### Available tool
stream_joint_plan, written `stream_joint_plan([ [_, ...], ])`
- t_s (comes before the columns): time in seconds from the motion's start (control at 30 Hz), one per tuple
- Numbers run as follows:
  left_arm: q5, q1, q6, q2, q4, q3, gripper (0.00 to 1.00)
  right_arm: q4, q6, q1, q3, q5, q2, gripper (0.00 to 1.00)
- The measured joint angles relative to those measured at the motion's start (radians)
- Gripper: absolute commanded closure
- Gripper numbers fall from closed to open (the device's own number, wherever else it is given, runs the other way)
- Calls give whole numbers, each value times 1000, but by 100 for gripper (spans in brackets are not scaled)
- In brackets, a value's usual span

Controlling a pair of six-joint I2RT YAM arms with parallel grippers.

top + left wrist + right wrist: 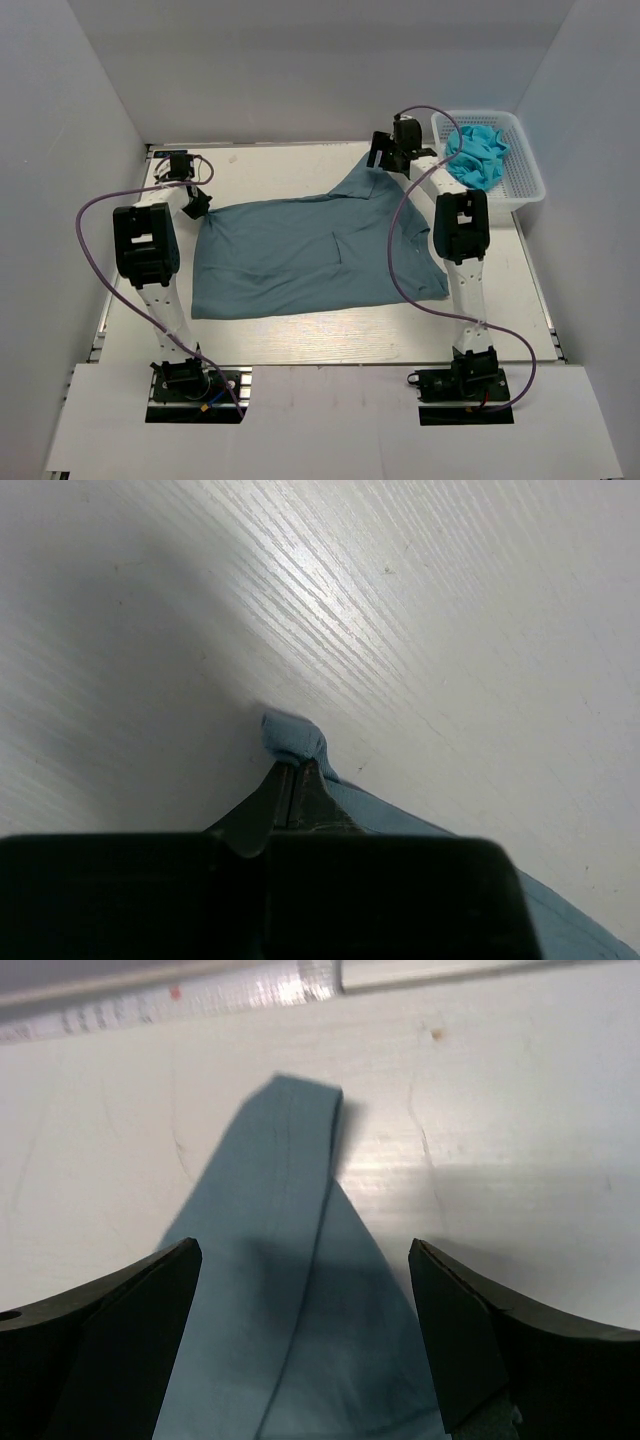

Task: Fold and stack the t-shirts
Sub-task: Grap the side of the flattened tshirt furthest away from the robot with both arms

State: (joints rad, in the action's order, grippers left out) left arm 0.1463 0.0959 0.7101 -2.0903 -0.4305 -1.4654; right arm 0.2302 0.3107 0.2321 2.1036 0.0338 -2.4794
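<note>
At about 9 o'clock on the white surface [300,335], the left fingers [296,788] are pressed together on the far-left corner of the slate-blue t-shirt [300,255], with a small nub of cloth poking out past their tips. The shirt lies spread across the middle. Its near edge runs roughly straight, with bare surface open toward 12 and a narrower strip toward 6. At 1 o'clock the right fingers [381,155] stand wide apart, holding nothing, above a narrow sleeve tip that points at the back edge. At 2 o'clock, just beside the right arm, a white basket [528,190] holds bright blue cloth [478,160].
</note>
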Motion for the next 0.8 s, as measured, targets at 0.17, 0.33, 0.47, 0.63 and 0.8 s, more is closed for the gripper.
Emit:
stream_joint_plan([
  [0.17, 2, 0, 5, 5, 9, 8, 100, -100, 29, 0, 96, -33, -84, 12],
  [0.33, -1, 0, 2, 11, 21, 19, 100, -183, 76, 0, 146, -55, -168, 12],
  [0.47, -10, 0, -7, 13, 20, 20, 100, -253, 110, -1, 164, -56, -198, 14],
  [0.63, -31, 0, -14, 19, 20, 28, 100, -315, 163, -6, 167, -65, -221, 28],
  [0.8, -40, -1, -15, 20, 16, 28, 100, -360, 203, -8, 180, -98, -248, 54],
])
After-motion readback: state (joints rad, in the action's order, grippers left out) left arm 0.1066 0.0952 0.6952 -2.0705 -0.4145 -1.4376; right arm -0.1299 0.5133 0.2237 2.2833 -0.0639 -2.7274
